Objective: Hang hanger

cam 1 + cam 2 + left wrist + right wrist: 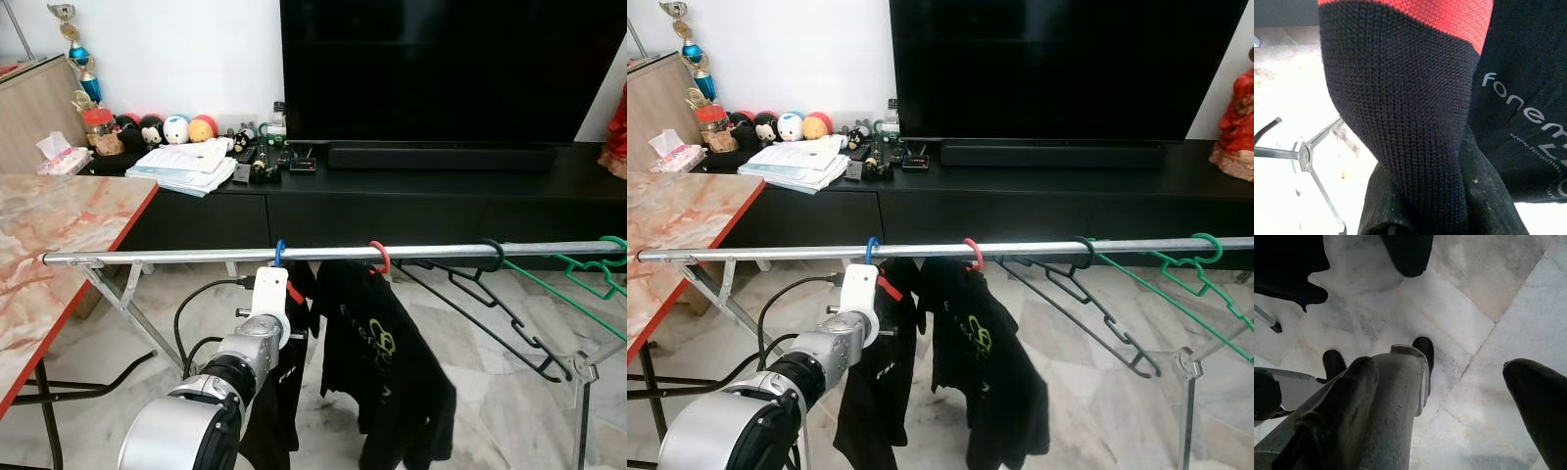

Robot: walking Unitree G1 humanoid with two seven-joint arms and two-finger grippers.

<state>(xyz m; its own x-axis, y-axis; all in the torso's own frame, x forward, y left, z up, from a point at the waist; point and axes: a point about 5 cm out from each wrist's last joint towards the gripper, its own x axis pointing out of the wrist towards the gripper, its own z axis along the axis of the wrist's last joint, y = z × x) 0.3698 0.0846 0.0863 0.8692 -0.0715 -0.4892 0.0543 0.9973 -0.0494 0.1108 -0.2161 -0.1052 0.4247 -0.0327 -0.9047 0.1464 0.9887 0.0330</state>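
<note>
The blue hanger (279,252) already has its hook over the metal rail (196,257), and a black garment with a red collar (279,382) hangs from it. So I judge the hanging itself done; what is left is to let go and draw my arm back. My left gripper (294,313) is up just under the rail, pressed into that garment. The wrist view shows knit cloth lying across my fingers (1484,196), but I cannot tell whether they are clenched on it or released. My right gripper (1464,377) points at the floor, spread wide with nothing in it.

Further along the rail hang a red hanger (379,257) with a black printed shirt (387,372), then a bare black hanger (490,294) and a green one (588,274). Behind stands a low black TV cabinet (392,211) under a dark screen (451,69); a marble-topped desk (49,245) is on my left, over a pale tiled floor (490,411).
</note>
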